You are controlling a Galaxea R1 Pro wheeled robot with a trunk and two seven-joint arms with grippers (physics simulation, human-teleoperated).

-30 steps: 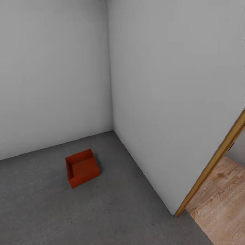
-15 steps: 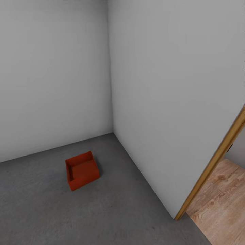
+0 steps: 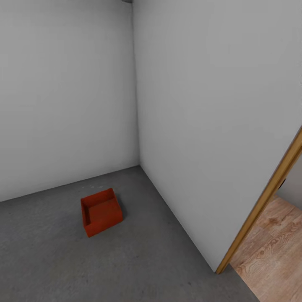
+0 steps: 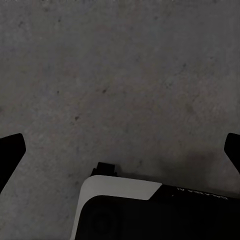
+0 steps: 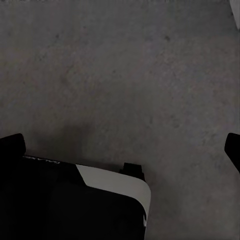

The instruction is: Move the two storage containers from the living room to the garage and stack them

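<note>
From the head view, one orange-red storage container (image 3: 101, 211) sits open side up on the dark grey concrete floor (image 3: 138, 260) of the garage, near the corner where two pale grey walls (image 3: 63, 96) meet; a wood door frame (image 3: 264, 201) and light plank flooring (image 3: 272, 251) show at the right. The wrist views look down on bare concrete, with the left gripper (image 4: 120, 150) spread wide and empty, the right gripper (image 5: 120, 147) likewise spread wide, and part of the robot's base (image 4: 150, 210) beneath each

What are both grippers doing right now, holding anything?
Left gripper: open, empty, above bare concrete floor.
Right gripper: open, empty, above the same floor.
</note>
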